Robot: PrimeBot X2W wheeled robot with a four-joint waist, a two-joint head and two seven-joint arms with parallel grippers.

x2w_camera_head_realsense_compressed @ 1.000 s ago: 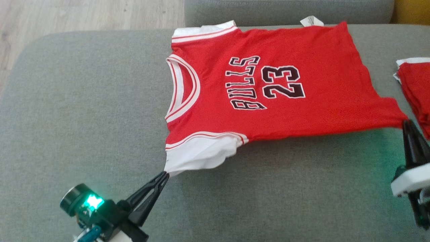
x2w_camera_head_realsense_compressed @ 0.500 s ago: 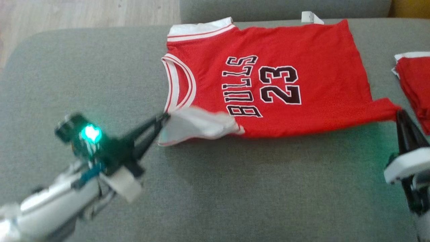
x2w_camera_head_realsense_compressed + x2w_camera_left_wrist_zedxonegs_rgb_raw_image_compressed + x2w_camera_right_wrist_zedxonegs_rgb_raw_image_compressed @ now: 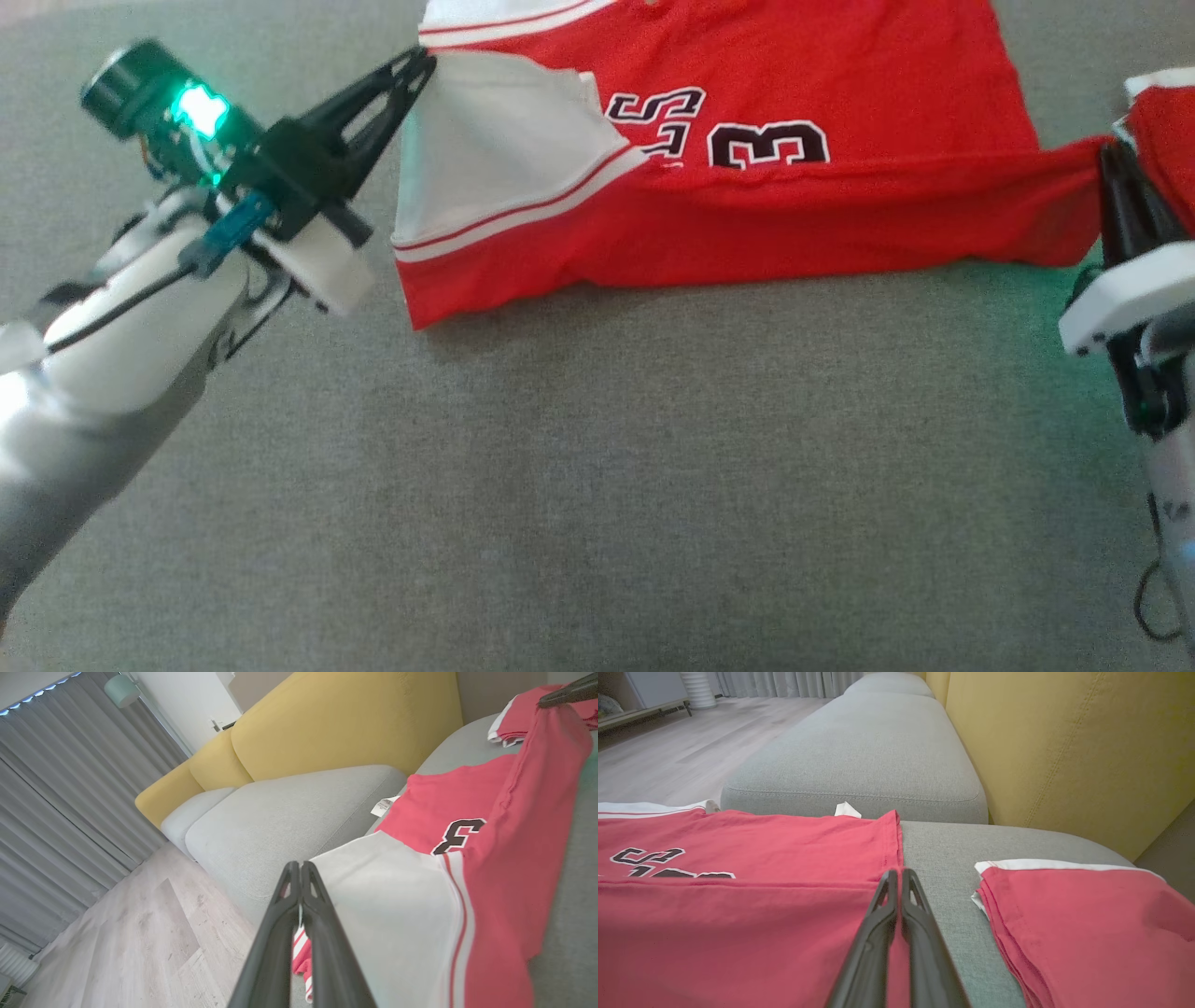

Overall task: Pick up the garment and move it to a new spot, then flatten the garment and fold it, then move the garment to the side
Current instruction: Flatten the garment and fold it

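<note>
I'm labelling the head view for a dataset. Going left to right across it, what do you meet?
Left gripper, shut on a white corner → red jersey, stretched between both grippers → right gripper, shut on the opposite corner → second red garment at the right edge.

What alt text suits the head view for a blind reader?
A red jersey lies half folded on a grey cushion. The left hand holds its white sleeve corner, the right hand its hem corner. A second red garment lies at the right edge.
</note>
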